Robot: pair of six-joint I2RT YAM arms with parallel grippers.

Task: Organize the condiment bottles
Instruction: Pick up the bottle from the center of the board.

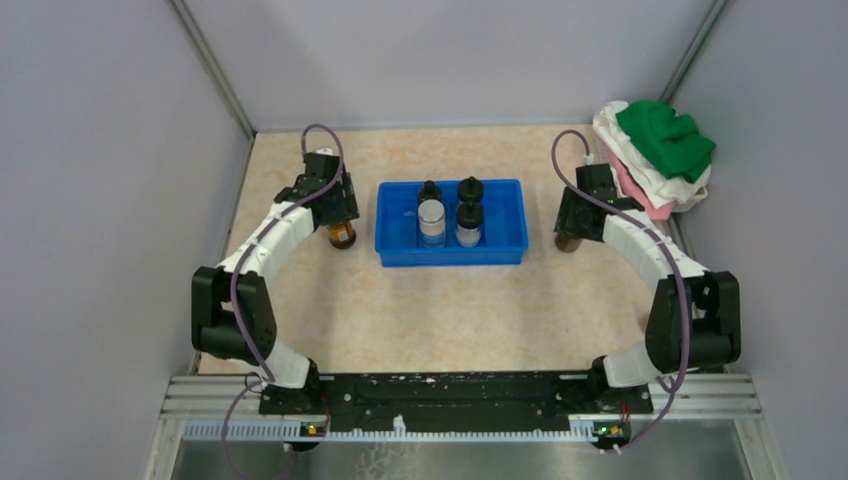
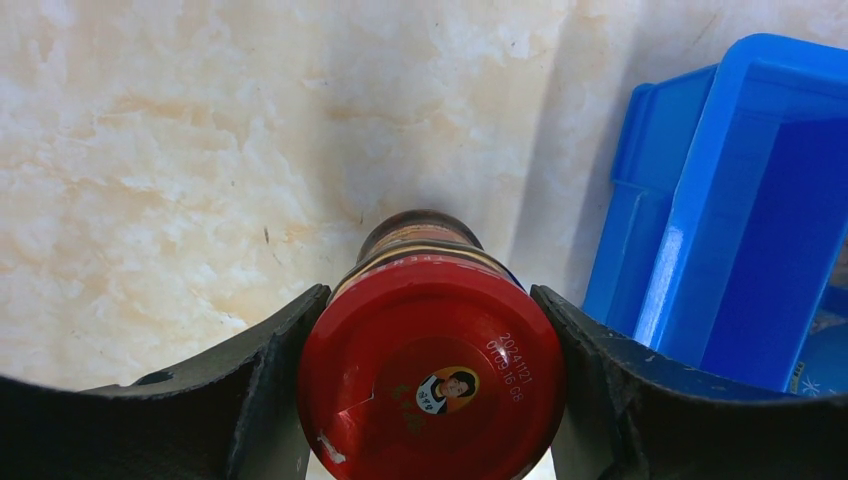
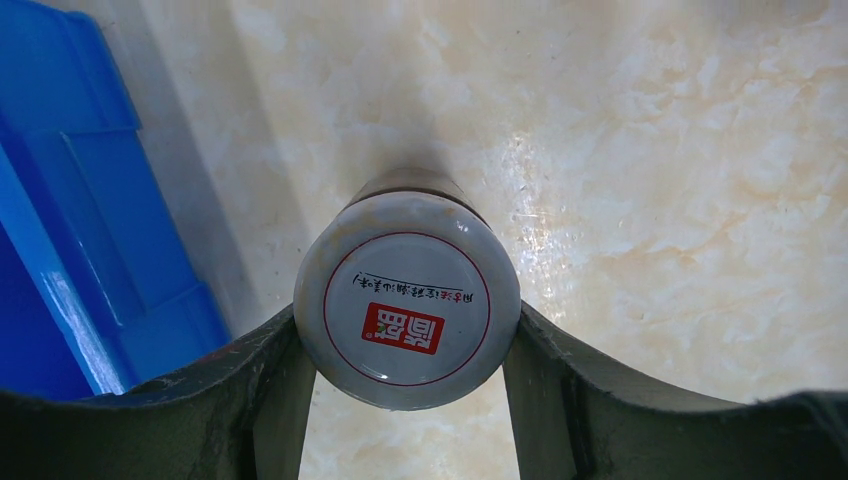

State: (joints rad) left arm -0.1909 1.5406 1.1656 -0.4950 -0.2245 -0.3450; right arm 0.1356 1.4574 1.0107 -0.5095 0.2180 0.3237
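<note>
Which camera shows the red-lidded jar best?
The left wrist view: the red-lidded jar is at the bottom middle of the frame, lid up, in the left gripper. The top view shows only its brown body beneath that gripper; the right wrist view misses it.

Seen from above, the left end effector [image 1: 340, 212] covers nearly all of the red-lidded jar [image 1: 342, 237] at 9 o'clock of the blue tray [image 1: 450, 257]; we see only its brown base. At 3 o'clock of the tray, the right end effector [image 1: 573, 218] hides the white-capped jar [image 1: 567, 243] but for a dark sliver. Labels on the four bottles [image 1: 432, 222] in the tray are too small for us to read. In the left wrist view the bottom edge cuts off that jar's lid. In both wrist views the tray runs out of frame.
</note>
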